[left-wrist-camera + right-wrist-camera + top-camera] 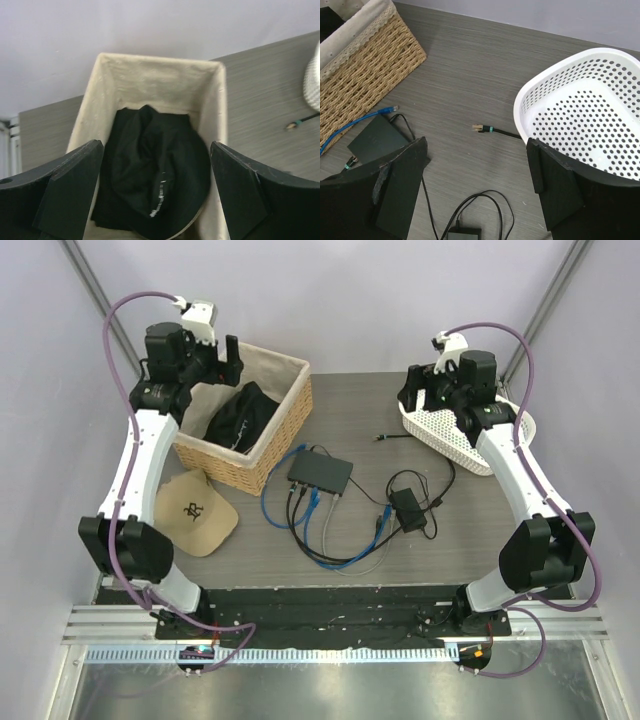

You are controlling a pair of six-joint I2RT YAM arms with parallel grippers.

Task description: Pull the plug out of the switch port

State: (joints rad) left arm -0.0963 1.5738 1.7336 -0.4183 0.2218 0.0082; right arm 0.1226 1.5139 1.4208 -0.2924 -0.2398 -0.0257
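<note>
Flat black rectangular switch box (320, 473), blue cables (311, 502) plugged in. Left claw (156, 170) released above woven basket (278, 430); right claw (477, 170) released.

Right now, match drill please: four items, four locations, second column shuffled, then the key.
Items
1. black cap
2. tan cap
3. switch
4. loose plug end

Locations
A. flat on the table, near side of the wicker basket
B. bare table, just left of the white basket
C. inside the wicker basket
D. mid-table, blue cables at its near edge

Pairs: 1-C, 2-A, 3-D, 4-B
</note>
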